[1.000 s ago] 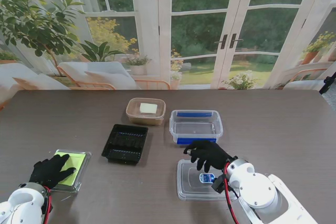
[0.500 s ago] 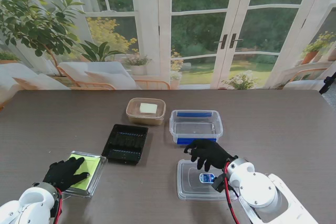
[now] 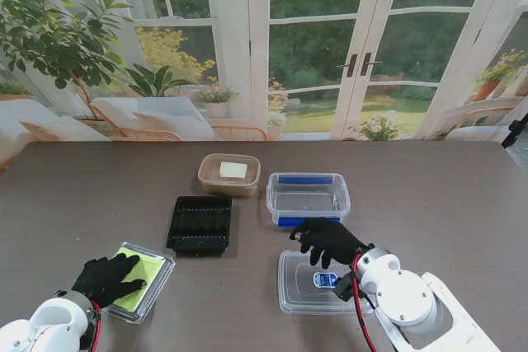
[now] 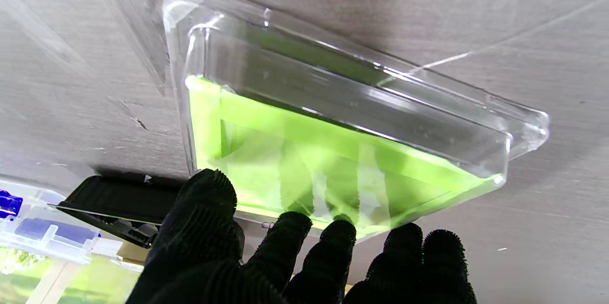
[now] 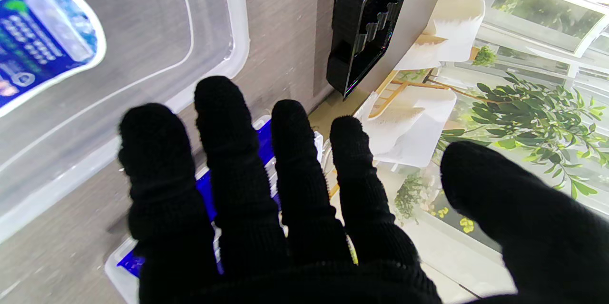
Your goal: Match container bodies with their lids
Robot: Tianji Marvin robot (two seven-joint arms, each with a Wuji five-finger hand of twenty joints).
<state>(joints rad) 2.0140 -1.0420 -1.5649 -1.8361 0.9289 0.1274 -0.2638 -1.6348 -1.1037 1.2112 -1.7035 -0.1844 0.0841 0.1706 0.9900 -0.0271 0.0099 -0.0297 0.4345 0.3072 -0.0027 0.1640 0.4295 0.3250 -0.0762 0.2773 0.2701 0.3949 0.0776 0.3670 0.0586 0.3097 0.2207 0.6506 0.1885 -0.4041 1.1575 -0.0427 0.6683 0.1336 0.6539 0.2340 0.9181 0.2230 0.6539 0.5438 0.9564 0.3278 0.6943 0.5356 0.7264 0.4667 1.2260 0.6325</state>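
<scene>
My left hand (image 3: 107, 279) lies on a clear lid (image 3: 147, 276) with a lime-green sheet under it, near the table's front left. In the left wrist view the fingertips (image 4: 328, 237) and thumb rest on the lid (image 4: 333, 123) at its near edge, and it lies flat on the table. The black tray (image 3: 200, 225) lies just beyond it. My right hand (image 3: 328, 241) is open with spread fingers, hovering between a clear lid with a blue label (image 3: 307, 288) and the clear box with blue clips (image 3: 308, 198). The right wrist view shows this hand (image 5: 285, 209) holding nothing.
A tan container (image 3: 229, 174) with a white piece inside stands farther back, left of the clear box. The black tray (image 5: 366, 23) and labelled lid (image 5: 119, 33) show in the right wrist view. Windows and garden chairs lie beyond the table's far edge.
My left hand has slid the green-backed lid to the right, toward the black tray. The black tray shifted slightly right. The right hand has stayed put.
</scene>
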